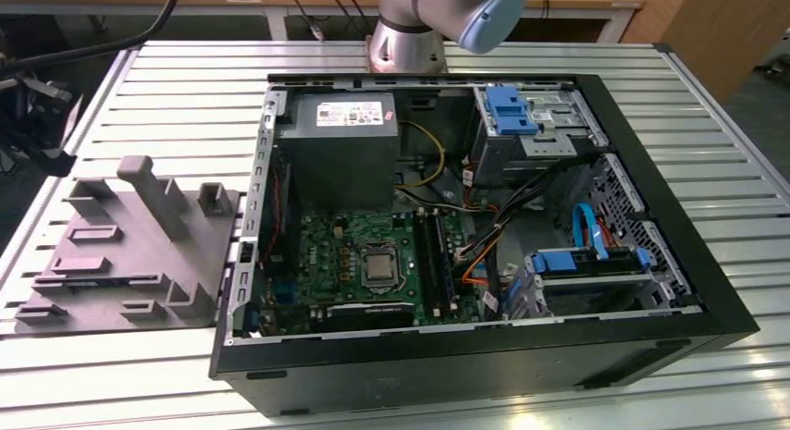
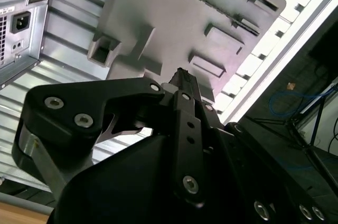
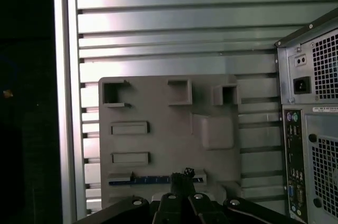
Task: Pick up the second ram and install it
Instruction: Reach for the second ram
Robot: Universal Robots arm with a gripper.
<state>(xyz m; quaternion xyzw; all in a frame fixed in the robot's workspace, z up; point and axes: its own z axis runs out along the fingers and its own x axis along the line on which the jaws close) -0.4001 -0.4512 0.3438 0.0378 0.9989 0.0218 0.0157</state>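
In the first wrist view the second ram (image 3: 142, 180) lies as a thin blue strip in a long slot of the grey holder block (image 3: 158, 108). The gripper (image 3: 182, 174), tips clenched together, lines up over it; contact cannot be judged. The exterior view adds the open computer case (image 1: 469, 365) beside that block on the slatted tabletop (image 1: 124, 97), green motherboard (image 1: 358, 254) facing up.

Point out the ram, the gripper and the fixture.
ram (image 3: 140, 180): first wrist view, blue board edge
gripper (image 3: 182, 175): first wrist view, its dark tip
fixture (image 3: 158, 105): first wrist view, bare flat face
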